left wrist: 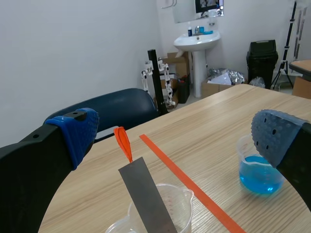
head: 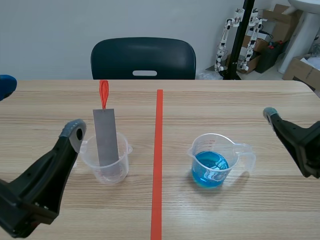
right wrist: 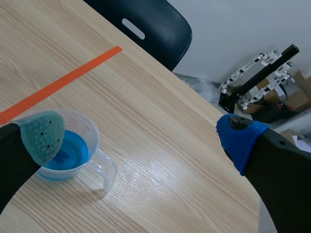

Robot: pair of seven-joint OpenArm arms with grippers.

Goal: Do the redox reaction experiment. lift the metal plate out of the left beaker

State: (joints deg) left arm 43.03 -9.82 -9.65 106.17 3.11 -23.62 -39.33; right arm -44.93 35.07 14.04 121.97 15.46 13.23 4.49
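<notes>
— Metal plate [head: 105, 136]: where is it?

— Standing in the left beaker [head: 108, 162], nearly upright, its top well above the rim. An orange loop [head: 103, 93] sticks up from its top end.

— Does the left gripper [left wrist: 176, 134] have hold of it?

— No. Its fingers are spread wide with nothing between them. In the scene view one finger [head: 74, 131] is just beside the beaker, on the side away from the tape line [head: 158, 150]. From the wrist, the plate sits low between the two fingers, touching neither.

— And the right gripper [right wrist: 141, 137]?

— Wide open too, holding nothing. The beaker of blue liquid [head: 215, 161] stands on the table [head: 225, 100] across the tape line, and one pad [right wrist: 43, 135] hangs over its rim in the wrist view.

— Anything behind?

— A dark chair [head: 143, 57] at the far edge.
</notes>
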